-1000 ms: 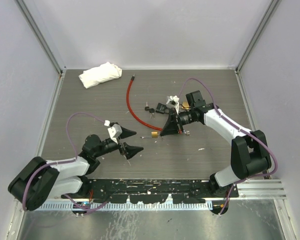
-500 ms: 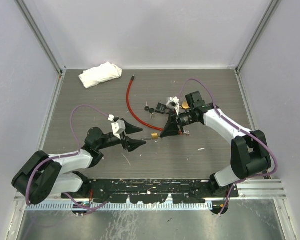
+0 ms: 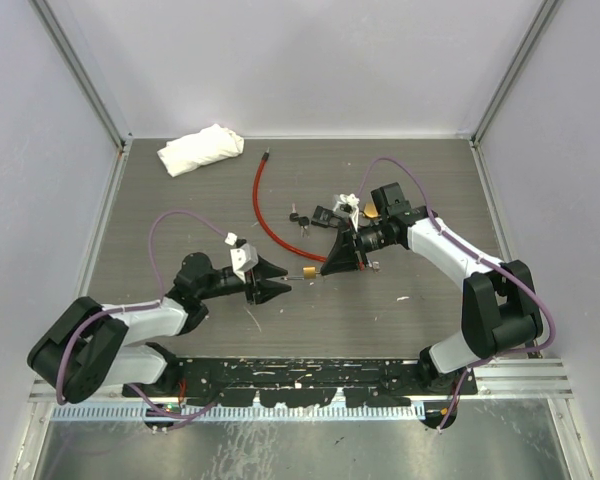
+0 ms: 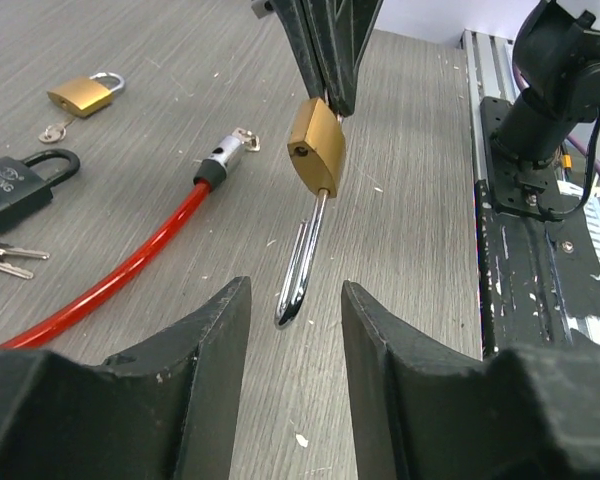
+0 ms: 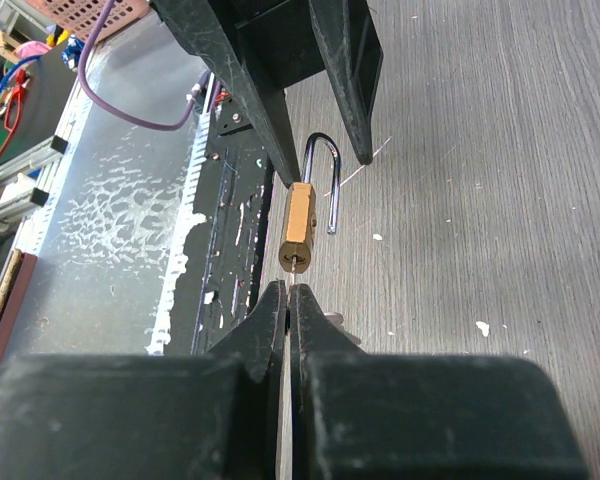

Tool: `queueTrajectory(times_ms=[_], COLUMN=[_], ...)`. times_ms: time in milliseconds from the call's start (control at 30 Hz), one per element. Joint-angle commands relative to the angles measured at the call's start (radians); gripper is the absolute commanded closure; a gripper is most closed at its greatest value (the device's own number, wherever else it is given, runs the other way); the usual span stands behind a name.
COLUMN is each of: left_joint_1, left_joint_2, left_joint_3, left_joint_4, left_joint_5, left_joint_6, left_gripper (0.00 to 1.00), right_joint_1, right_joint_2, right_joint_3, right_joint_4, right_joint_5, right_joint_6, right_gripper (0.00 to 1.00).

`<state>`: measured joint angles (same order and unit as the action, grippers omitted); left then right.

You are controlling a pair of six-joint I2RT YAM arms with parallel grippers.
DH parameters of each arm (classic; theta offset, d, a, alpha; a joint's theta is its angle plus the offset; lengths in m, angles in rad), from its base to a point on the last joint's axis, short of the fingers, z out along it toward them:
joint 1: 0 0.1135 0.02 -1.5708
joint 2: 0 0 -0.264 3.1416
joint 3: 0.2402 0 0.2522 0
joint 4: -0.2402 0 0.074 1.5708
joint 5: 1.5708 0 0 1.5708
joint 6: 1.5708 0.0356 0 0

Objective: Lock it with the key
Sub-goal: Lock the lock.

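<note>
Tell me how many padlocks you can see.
3: a brass padlock on the key in the right gripper, a smaller brass padlock and a black padlock lying on the table. More may be hidden.

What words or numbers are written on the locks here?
Black padlock: white lettering on its body, too blurred to read.
Hanging brass padlock: no text visible.
Small brass padlock: too small to tell.

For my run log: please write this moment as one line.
left gripper: open, facing shackle | right gripper: shut on key | padlock: on key, shackle open
</note>
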<state>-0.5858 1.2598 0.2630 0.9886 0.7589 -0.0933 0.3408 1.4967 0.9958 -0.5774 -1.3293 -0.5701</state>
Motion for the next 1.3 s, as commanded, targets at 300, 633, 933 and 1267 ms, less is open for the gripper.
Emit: queueTrajectory(times_ms=[300,633,933,1267], left_joint_1=[0.006,0.006,0.006,0.006], left_joint_2=[0.061,0.021,-0.017,-0.128], left_joint_3=[0.025,0.005,0.007,0.022], left_joint_4=[0.104,0.142,0.108,-0.073], left_joint_5=[0.03,-0.003,0.019,0.011], left_joint_6=[-0.019,-0.032,-0.028,-0.013], left_gripper=[0.6,0.6,0.98,1.0], right_joint_1=[0.006,0.006,0.005,-0.001], right_joint_2=[-0.022,-0.018,-0.015,-0.085], right_joint_3=[0.033,0.033,0.033,0.036], right_joint_4=[0.001,0.001,0.001,-0.002], right_joint_5=[-0.051,-0.052,-0.052,0.143], right_joint_6=[-0.01,-0.012,-0.012,-0.079], right_gripper=[0.99,0.99,0.99,0.43])
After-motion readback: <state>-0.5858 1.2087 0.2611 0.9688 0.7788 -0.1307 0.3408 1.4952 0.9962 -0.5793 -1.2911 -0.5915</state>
